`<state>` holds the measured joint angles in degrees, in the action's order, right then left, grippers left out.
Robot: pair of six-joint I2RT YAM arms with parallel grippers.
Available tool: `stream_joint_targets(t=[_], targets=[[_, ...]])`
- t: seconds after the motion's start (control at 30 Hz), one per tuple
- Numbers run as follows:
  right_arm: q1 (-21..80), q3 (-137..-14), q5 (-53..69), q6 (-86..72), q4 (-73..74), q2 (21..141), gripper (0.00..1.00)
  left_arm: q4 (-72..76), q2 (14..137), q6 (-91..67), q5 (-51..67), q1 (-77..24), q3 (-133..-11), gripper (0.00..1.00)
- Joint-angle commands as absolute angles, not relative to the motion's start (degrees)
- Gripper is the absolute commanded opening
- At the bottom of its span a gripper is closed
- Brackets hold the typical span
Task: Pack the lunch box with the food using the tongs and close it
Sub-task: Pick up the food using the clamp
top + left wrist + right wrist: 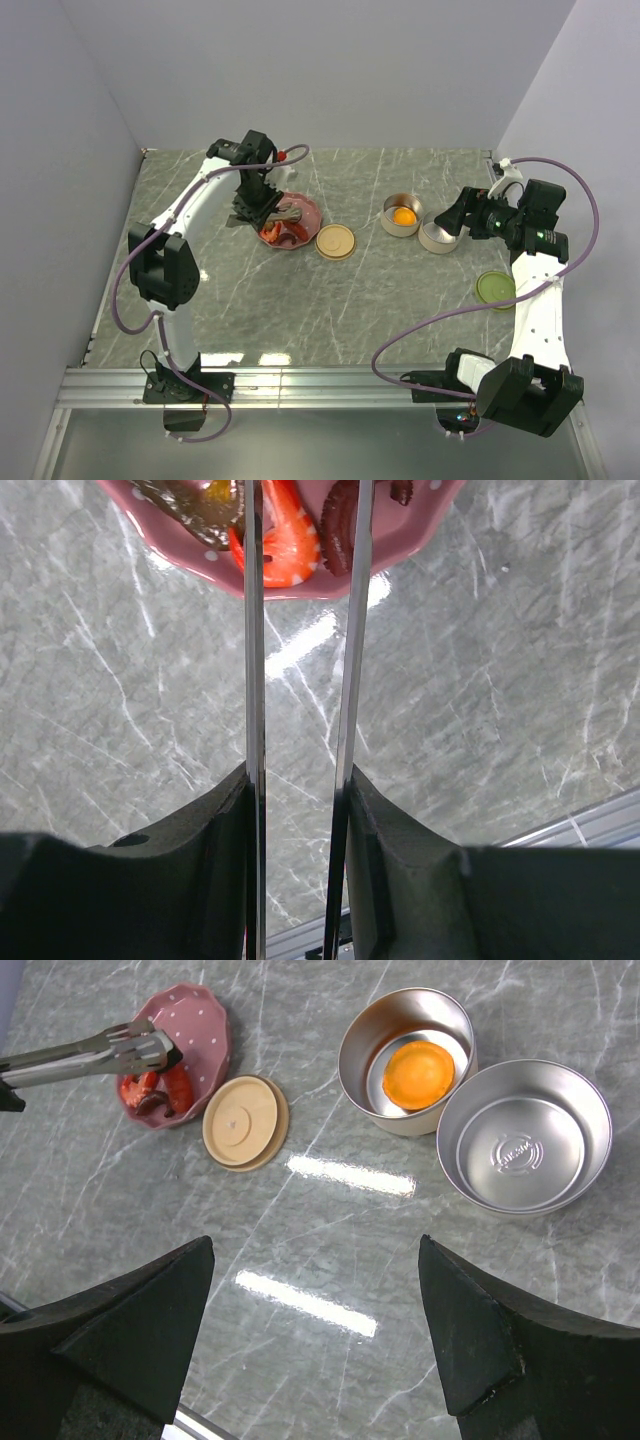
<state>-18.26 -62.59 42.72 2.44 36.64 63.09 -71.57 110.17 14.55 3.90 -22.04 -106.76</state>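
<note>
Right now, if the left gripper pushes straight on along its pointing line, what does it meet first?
The left gripper carries the tongs, which lead: they'd meet the red-orange food on the pink plate first. Their height over it is unclear.

pink white-dotted plate, grey marbled table, orange food, tan lid

My left claw clamps the tongs; arms run to 12 o'clock, reaching red-orange food on pink plate, grey worktop beneath.

Shiny metal tongs, glossy marbled table
</note>
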Motion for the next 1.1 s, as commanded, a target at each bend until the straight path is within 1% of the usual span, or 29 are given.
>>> stream_joint_targets(t=[0.0, 0.23, 0.4, 0.57, 0.77, 1.07], targets=[[-18.02, -62.67, 43.15, 2.64, 35.59, 62.49, 0.89, -72.51, 107.75, 15.29, 5.8, -22.67, -109.51, 0.25], [-18.1, -62.49, 43.15, 2.64, 35.42, 62.49, 0.89, -71.98, 108.46, 15.12, 5.1, -23.64, -107.75, 0.29], [-18.1, -62.84, 42.98, 2.9, 35.68, 62.58, 0.89, -72.07, 109.69, 15.12, 5.19, -23.91, -108.11, 0.39], [-18.02, -62.58, 42.89, 2.99, 35.68, 62.49, 0.89, -71.46, 110.21, 15.03, 5.1, -23.91, -107.93, 0.45], [-18.02, -62.23, 43.07, 2.9, 35.51, 62.4, 0.89, -70.58, 110.65, 15.03, 5.19, -23.91, -107.67, 0.49], [-18.02, -62.23, 42.72, 3.25, 35.77, 62.58, 0.89, -69.26, 110.57, 14.59, 5.45, -23.91, -108.1, 0.5]])
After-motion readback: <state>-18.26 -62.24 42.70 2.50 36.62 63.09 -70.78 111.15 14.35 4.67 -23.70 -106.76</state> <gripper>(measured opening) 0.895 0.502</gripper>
